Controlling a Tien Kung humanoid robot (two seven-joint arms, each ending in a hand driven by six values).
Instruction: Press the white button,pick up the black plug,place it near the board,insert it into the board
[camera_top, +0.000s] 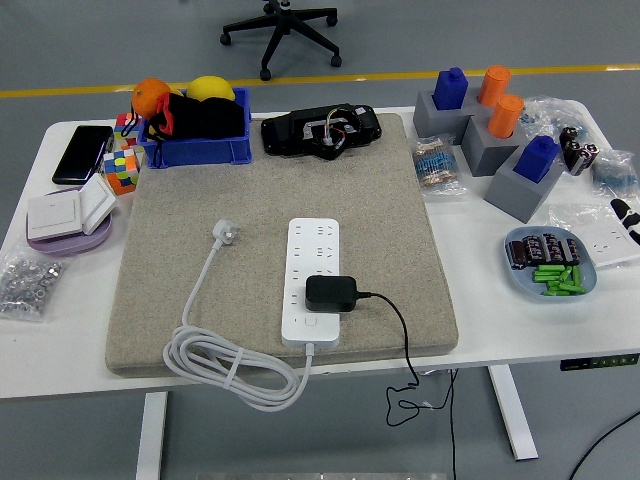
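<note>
Nearest the table's front edge, a coil of white cable (235, 365) lies half on the grey felt mat (400, 230) and half on the white table (60, 350), running up to a white wall plug (226, 232) that rests flat on the mat. Just right of the coil, the white power strip (313, 280) lies lengthwise on the mat, its near end toward the camera. A small white button (312, 322) sits on that near end. The black plug (331, 293) is a matte rounded block sitting on top of the strip across its lower sockets, just beyond the button; its thin black cord (398, 335) loops off the right side and drops over the table's front edge.

Well apart from the plug, at the far right edge of the view, only a black and white tip of the right hand (626, 216) shows beside a blue dish of batteries (550, 262); whether its fingers are spread or curled cannot be told.

Farther back stand grey blocks with blue and orange pegs (490, 125), a black device (321, 131), and a blue bin (195, 135).
</note>
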